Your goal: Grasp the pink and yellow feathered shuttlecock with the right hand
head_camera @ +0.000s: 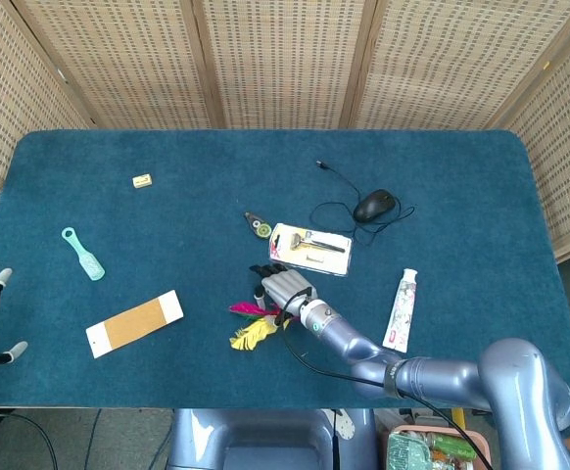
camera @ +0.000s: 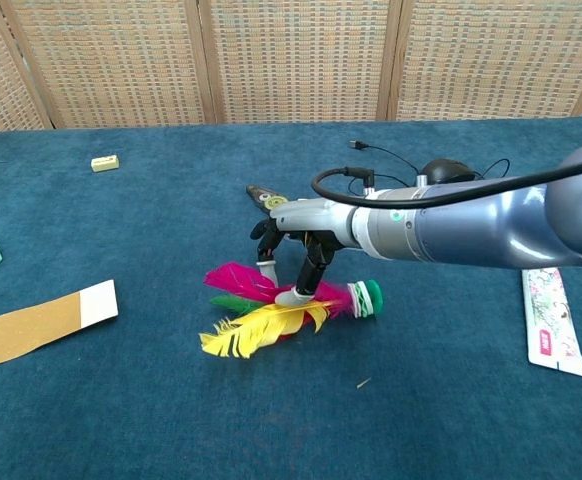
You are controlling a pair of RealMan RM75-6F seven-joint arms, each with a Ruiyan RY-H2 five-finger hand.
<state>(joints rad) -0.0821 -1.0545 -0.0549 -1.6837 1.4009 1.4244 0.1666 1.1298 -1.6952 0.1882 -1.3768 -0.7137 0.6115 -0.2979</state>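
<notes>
Now right hand (camera: pixel 296 245) fingers touch shuttlecock (camera: pixel 271 310) feathers

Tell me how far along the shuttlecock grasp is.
Done: the right robot hand is down over the shuttlecock, fingertips among its pink and yellow feathers. In hand: closing on it; a firm grip isn't visible, and it lies on the table. Left: secure the grasp.
</notes>
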